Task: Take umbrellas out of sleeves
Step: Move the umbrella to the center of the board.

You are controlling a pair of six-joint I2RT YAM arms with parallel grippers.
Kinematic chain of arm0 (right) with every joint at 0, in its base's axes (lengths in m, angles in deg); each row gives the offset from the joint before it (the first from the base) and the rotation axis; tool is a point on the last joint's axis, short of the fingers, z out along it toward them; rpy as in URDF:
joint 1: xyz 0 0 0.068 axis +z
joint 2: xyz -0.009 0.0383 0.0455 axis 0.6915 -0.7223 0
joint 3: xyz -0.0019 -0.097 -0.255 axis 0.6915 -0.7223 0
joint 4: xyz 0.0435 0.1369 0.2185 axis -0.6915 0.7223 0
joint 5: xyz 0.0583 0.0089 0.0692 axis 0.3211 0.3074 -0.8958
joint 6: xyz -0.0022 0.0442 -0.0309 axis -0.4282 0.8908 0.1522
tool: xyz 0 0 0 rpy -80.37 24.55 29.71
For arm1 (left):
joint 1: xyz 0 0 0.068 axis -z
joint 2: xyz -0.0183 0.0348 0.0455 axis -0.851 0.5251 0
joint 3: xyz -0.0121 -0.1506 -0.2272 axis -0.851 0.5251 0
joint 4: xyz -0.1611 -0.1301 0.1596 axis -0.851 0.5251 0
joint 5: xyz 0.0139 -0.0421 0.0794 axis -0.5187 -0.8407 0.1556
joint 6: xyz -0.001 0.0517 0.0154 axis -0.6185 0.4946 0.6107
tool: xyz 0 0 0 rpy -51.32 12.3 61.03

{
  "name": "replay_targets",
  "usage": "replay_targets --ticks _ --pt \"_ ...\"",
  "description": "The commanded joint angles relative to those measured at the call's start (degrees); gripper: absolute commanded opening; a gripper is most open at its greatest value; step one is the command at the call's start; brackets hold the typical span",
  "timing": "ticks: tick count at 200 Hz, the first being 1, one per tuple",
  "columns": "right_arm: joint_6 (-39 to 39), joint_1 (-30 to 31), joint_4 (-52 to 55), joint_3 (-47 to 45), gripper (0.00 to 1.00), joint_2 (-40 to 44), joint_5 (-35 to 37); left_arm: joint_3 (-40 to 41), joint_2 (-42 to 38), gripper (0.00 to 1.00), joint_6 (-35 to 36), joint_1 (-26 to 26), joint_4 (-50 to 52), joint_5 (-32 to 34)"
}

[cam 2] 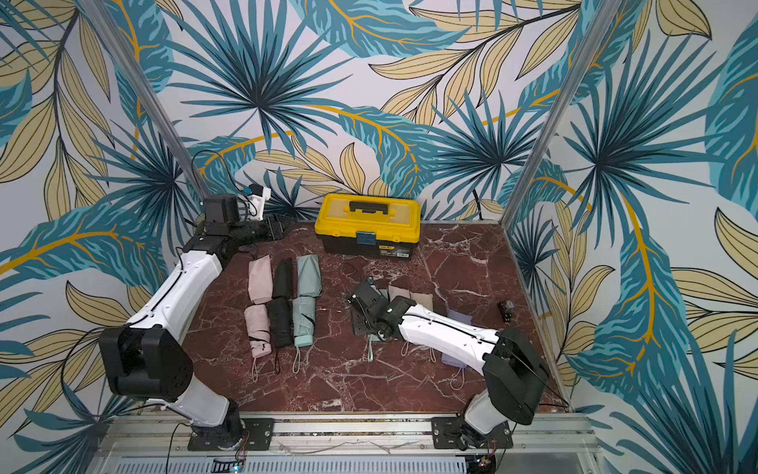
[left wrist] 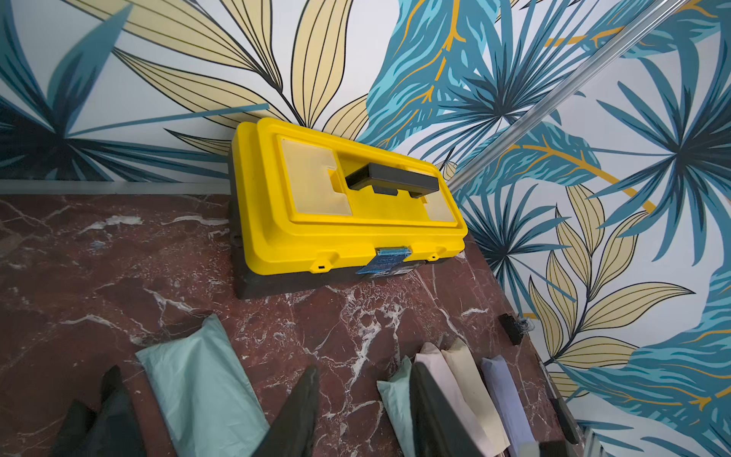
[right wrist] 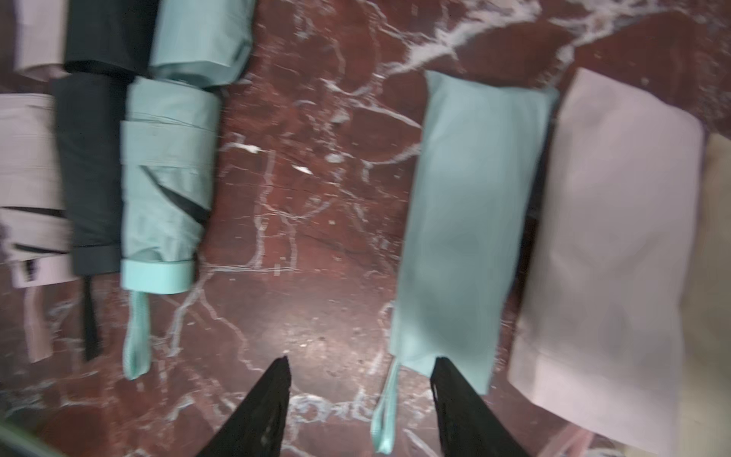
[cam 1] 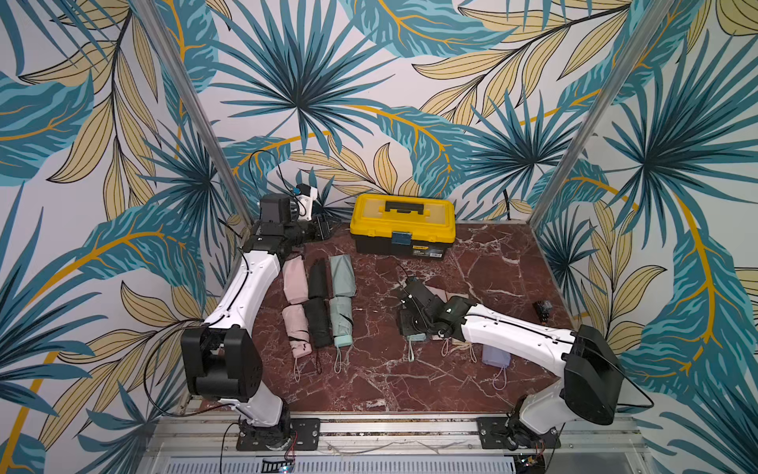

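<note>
Three bare umbrellas lie at the left in both top views: pink [cam 1: 296,328], black [cam 1: 319,322] and mint [cam 1: 341,322]. Behind them lie their limp sleeves: pink [cam 1: 294,279], black [cam 1: 318,279], mint [cam 1: 342,275]. On the right, a row of umbrellas sits inside sleeves, partly under my right arm: mint [right wrist: 466,221], pink [right wrist: 617,257], beige [left wrist: 470,380], lilac [cam 1: 496,355]. My right gripper [right wrist: 362,380] [cam 1: 410,328] is open over the handle end of the mint one, with its wrist loop [right wrist: 385,411] between the fingers. My left gripper [left wrist: 364,395] [cam 1: 322,230] hangs open and empty at the back left.
A yellow-lidded black toolbox [cam 1: 404,223] stands against the back wall. A small black object [cam 1: 541,310] lies near the right edge of the red marble table [cam 1: 369,381]. Walls close in on three sides.
</note>
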Motion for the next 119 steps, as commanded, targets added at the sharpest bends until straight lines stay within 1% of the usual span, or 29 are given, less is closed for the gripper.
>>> replay_targets --ticks 1,26,42,79,119 --pt "-1.22 -3.73 0.7 -0.33 0.6 1.28 1.29 0.06 1.49 0.39 0.48 -0.5 -1.25 -1.64" --pt "-1.49 -9.15 0.32 1.44 0.6 0.33 -3.59 -0.2 2.37 0.4 0.13 -0.58 -1.25 -2.05" --pt "-1.57 -11.26 -0.35 2.75 0.6 -0.68 -6.8 -0.37 3.19 0.4 -0.51 -0.59 -1.25 -2.24" --pt "-1.39 -11.6 0.77 4.49 0.6 -4.48 -9.38 -1.43 5.46 0.4 -1.86 -1.19 -1.25 -4.75" --pt "-1.23 -11.6 -0.33 2.21 0.6 -7.95 -8.94 -1.71 5.97 0.4 -2.53 -1.56 -1.25 -5.21"
